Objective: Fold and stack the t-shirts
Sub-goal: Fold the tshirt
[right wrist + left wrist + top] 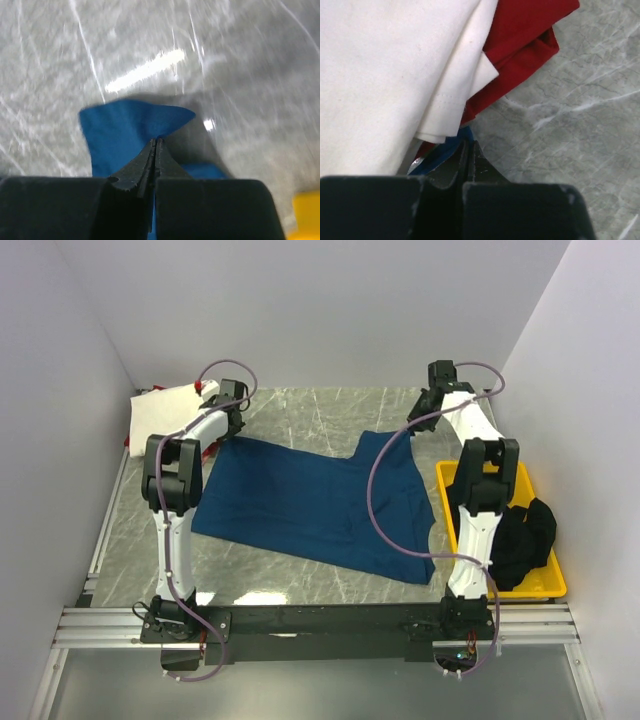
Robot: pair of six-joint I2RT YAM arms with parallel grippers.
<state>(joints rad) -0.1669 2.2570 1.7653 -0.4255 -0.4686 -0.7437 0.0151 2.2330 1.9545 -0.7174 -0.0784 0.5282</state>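
A dark blue t-shirt (320, 500) lies spread across the marble table, plain side up. My left gripper (230, 432) is shut on its far left corner; in the left wrist view the jaws (469, 143) are closed on a strip of blue cloth (445, 151). My right gripper (418, 412) is shut on its far right corner, and the right wrist view shows the pinched blue corner (125, 131) at the closed tips (156, 141). A folded cream t-shirt (165, 412) lies on a red t-shirt (520, 45) at the back left. A black t-shirt (522, 538) lies in the tray.
A yellow plastic tray (455, 490) stands at the right edge beside the right arm. White walls enclose the table on the left, back and right. The cream and red stack (380, 75) lies right beside the left gripper.
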